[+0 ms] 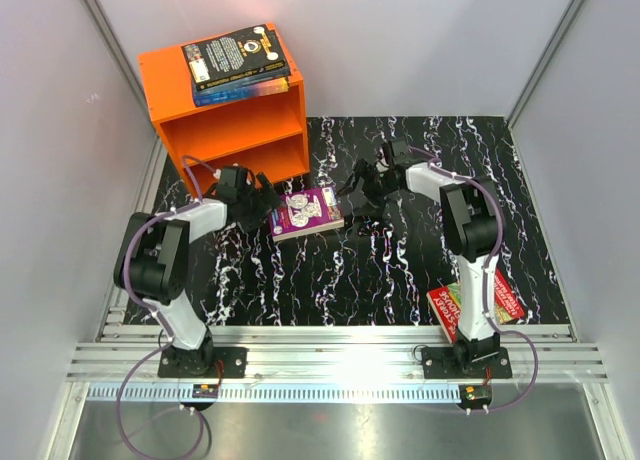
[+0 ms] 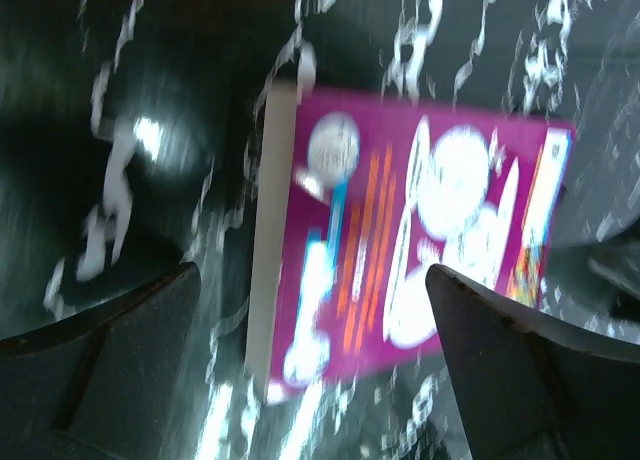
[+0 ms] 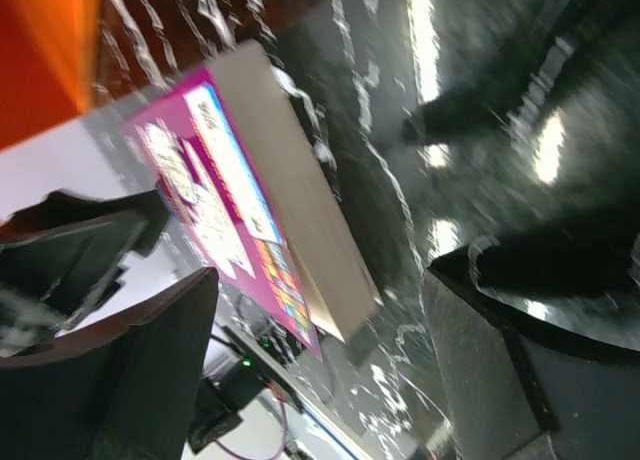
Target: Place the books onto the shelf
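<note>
Left gripper (image 2: 312, 280): fingers spread wide, holding nothing, low at the left side of the purple book (image 1: 307, 212).
Right gripper (image 3: 320, 275): spread as well, nothing pinched, just off the same book's right side.
Purple book: flat on the tabletop (image 1: 400, 270), cover up, between the two grippers, towards the far edge.
Shelf (image 1: 225, 120): far left corner of the tabletop, just behind the purple book.
Black book (image 1: 235, 52): lying on the shelf's top, stacked on the blue book (image 1: 245, 88).
Red book (image 1: 505, 305): flat near the near right corner, partly hidden by the right arm (image 1: 470, 230).
</note>
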Robot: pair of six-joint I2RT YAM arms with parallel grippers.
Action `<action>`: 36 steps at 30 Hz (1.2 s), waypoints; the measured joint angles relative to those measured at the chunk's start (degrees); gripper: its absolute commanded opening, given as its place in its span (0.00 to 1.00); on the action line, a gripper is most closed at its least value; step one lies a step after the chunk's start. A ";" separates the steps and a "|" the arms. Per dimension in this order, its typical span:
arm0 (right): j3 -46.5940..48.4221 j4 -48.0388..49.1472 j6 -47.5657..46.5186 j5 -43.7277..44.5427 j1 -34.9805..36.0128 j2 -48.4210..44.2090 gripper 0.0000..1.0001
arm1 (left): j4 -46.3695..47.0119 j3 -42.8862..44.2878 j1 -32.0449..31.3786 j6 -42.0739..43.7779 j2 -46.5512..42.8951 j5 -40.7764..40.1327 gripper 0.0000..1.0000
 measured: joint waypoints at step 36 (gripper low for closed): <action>-9.14 6.62 7.50 1.86 7.37 -7.39 0.01 | 8.24 4.07 -3.72 -2.19 6.43 -0.90 0.98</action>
